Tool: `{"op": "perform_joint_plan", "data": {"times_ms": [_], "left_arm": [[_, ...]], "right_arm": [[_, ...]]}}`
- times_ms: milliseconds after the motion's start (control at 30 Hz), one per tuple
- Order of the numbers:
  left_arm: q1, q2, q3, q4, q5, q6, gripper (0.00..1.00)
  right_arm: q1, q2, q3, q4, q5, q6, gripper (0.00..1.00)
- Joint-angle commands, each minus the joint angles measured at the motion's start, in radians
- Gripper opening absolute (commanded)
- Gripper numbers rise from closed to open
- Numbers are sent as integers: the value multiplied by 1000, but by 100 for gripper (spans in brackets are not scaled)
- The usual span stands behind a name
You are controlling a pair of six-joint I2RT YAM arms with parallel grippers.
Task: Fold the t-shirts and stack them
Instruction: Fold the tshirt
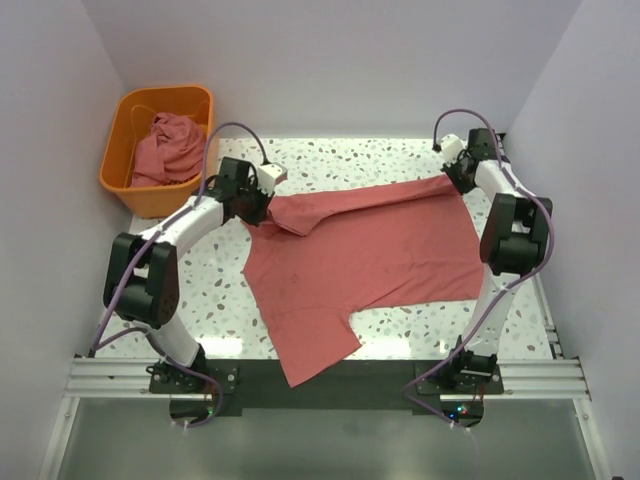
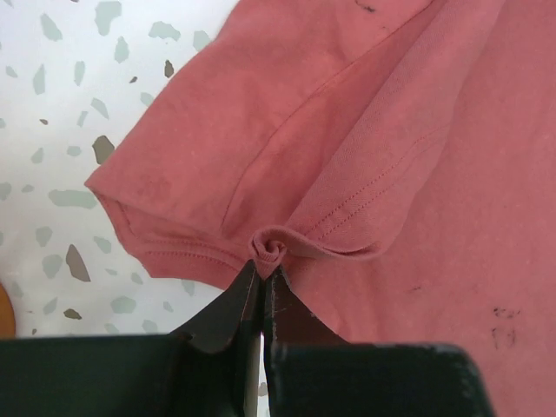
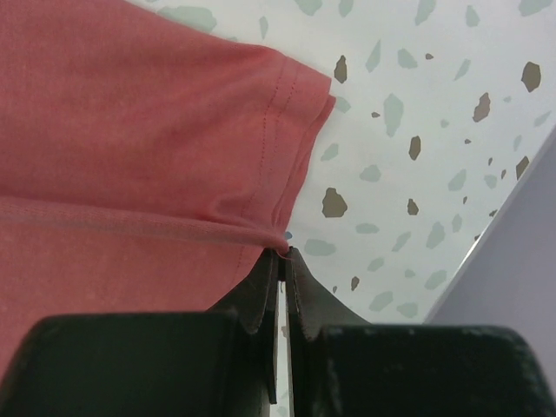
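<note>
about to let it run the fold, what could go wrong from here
1. The left pincer holds only a small twisted nub of the t-shirt; it may slip free.
2. The right pincer bites just the hem edge, likely a weak hold.
3. One sleeve reaches past the near edge of the table and could snag.

Red-pink t-shirt (image 1: 370, 255), spread on speckled table (image 1: 400, 327), one flap past the near edge. Left gripper (image 1: 257, 212) and right gripper (image 1: 452, 178) at its far corners. Orange basket (image 1: 150, 198), far left, holding crumpled shirts (image 1: 168, 145).
</note>
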State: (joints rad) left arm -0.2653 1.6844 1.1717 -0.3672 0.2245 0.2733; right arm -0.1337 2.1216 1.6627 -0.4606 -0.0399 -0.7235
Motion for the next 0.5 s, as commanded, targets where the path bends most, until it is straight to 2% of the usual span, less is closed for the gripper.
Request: {"op": "perform_joint_plan", "data": {"times_ms": [0,233,467], "left_arm": [[-2,29,9,11,15,-20,0],[-2,32,32,-18,1,0,0],[-2,30,72,-94,51,61,2]], "right_arm": [[-4,32,65,-24,14,-19,0],[-4,8,22,-16,20,-34,0],[-1,11,54,-61,32,-77,0]]}}
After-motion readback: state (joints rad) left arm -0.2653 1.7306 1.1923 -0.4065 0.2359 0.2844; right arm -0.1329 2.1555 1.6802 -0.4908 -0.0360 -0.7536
